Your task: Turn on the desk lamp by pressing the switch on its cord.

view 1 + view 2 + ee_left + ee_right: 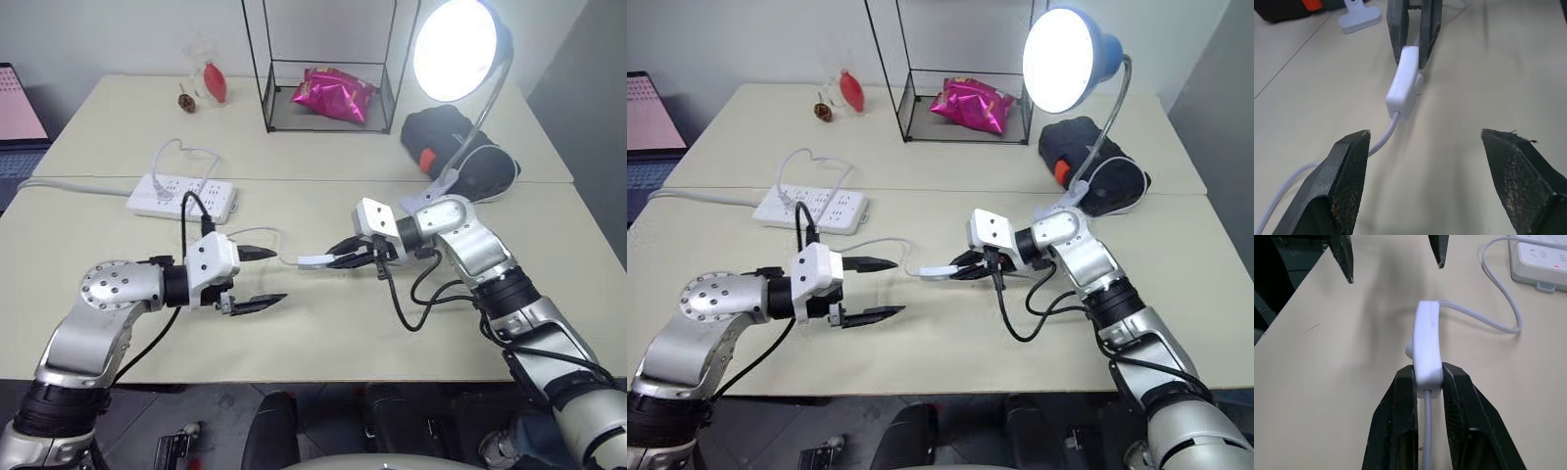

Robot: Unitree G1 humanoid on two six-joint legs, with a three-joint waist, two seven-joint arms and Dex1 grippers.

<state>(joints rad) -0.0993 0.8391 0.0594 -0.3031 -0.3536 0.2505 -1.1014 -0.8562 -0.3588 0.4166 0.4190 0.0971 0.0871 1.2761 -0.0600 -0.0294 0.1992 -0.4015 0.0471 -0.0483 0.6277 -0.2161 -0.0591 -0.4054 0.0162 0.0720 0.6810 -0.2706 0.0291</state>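
left gripper (263, 278): fingers spread wide, empty, facing small white oblong plastic switch (315, 261) | right gripper (343, 257): clamped on that switch

Blue desk lamp (1068, 59) lit, white switch (1427, 345) raised off table, cord (1488, 318) trailing

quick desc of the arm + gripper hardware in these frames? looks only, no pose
Both arms: silver-grey metal links with black joint sections, and loose black cables looping alongside. The left arm has a round silver joint cap ringed with small bolt holes. Each wrist carries a white boxy housing. The left gripper and right gripper each have two black tapered fingers ending in points; the inner faces are rough and finely textured, with scuffed tips.
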